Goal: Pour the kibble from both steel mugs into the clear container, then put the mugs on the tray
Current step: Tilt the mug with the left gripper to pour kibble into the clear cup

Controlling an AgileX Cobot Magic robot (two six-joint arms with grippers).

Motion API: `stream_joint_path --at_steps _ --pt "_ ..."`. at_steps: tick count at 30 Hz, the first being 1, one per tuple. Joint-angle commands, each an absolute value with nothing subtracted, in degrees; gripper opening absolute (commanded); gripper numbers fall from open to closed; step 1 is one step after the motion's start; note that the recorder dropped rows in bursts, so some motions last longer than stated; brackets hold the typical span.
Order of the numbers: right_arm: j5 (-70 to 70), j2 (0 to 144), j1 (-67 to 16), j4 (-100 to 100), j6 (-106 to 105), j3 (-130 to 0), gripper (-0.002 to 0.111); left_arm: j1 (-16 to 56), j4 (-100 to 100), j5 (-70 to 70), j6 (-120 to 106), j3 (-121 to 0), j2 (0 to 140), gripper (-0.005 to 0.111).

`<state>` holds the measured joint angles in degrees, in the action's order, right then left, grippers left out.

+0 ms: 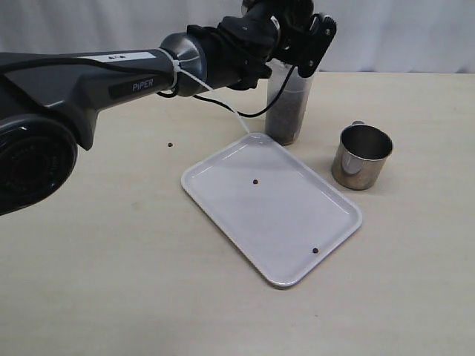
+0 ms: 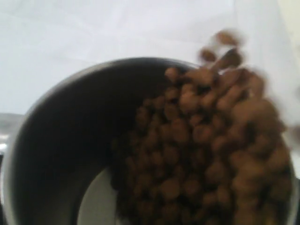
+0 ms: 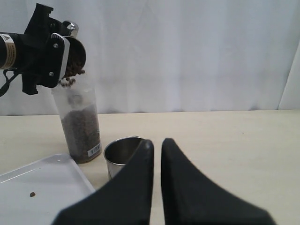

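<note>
Two steel mugs are in the scene. The first steel mug (image 3: 75, 55) is clasped between the fingers of the left gripper (image 3: 63, 58), which is raised above the table (image 1: 111, 282). This mug is tipped onto its side with its mouth over the open top of the one clear container (image 3: 79, 117). The left wrist view looks straight into the mug's dark inside, where the kibble (image 2: 206, 154) is heaped against the lower wall, with a few blurred pellets at the lip. The container stands upright, just beside the far corner of the one white tray (image 1: 289, 215), and dark kibble fills it to more than half its height. The second steel mug (image 1: 361, 156) stands upright on the table, to the right of the tray and apart from it, near the container; whether anything is inside it cannot be told. Three stray pellets lie loose. One pellet (image 1: 255, 181) is near the middle of the tray, another pellet (image 1: 316, 251) is near its front right edge, and a third pellet (image 1: 171, 144) is on the table to the left of the tray. The right gripper (image 3: 156, 143) appears only in its own wrist view. Its two dark fingers are pressed almost together with a thin slit between them, grasping nothing, and they point toward the second mug.
</note>
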<state>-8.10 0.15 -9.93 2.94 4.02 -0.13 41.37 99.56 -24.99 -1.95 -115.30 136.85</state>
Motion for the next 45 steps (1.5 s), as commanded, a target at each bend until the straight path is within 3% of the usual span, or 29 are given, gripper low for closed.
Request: stream_joint_path --at_steps 1,45 --pt "-8.0 0.0 -10.1 3.4 3.5 0.0 0.005 41.7 99.9 -24.7 -3.3 -117.7 136.4 0.000" --pt "-8.0 0.0 -10.1 2.2 3.5 0.0 0.005 42.2 99.9 -23.3 -24.6 -118.0 136.4 0.000"
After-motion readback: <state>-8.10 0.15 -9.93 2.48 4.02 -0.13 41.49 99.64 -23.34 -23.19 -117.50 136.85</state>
